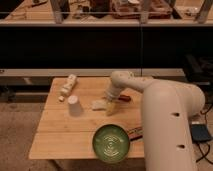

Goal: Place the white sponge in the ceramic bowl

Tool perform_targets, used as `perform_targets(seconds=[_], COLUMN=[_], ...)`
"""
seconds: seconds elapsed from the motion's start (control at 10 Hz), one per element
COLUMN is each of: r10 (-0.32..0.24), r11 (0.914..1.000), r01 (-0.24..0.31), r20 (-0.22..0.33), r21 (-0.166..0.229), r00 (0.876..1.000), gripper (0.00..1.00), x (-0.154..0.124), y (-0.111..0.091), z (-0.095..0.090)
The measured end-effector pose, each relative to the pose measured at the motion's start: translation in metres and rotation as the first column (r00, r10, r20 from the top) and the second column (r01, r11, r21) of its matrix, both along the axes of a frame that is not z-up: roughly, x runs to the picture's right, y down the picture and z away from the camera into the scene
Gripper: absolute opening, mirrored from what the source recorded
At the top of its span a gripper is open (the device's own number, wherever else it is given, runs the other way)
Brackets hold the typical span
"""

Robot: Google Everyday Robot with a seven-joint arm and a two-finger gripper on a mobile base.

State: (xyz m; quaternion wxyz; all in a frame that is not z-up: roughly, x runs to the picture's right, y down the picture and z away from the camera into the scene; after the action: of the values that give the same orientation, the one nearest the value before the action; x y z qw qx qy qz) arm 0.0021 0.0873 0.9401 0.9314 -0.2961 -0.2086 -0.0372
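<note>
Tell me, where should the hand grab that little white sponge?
Probably from above, pinching across the white sponge's short width: it lies flat on the table, so only its side edges offer purchase. The hand sits beside its right end.

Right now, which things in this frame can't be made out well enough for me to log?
- Gripper, by the white sponge: contact with the sponge is too small to tell in the camera view.
- Red thing behind the arm: largely hidden, unidentifiable.
- Ceramic bowl: near rim meets the table's front edge, support unclear.
- Dark item right of the bowl: covered by the arm.
</note>
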Motion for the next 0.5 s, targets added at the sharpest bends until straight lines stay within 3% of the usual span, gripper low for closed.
perform_targets(seconds=[0.5], r10=[0.017], r11=[0.9994], r01=[-0.017], r20=[-0.006], r21=[-0.029], r00=[1.0], gripper=[0.8], x=[-0.0028], y=[0.0027], z=[0.0075])
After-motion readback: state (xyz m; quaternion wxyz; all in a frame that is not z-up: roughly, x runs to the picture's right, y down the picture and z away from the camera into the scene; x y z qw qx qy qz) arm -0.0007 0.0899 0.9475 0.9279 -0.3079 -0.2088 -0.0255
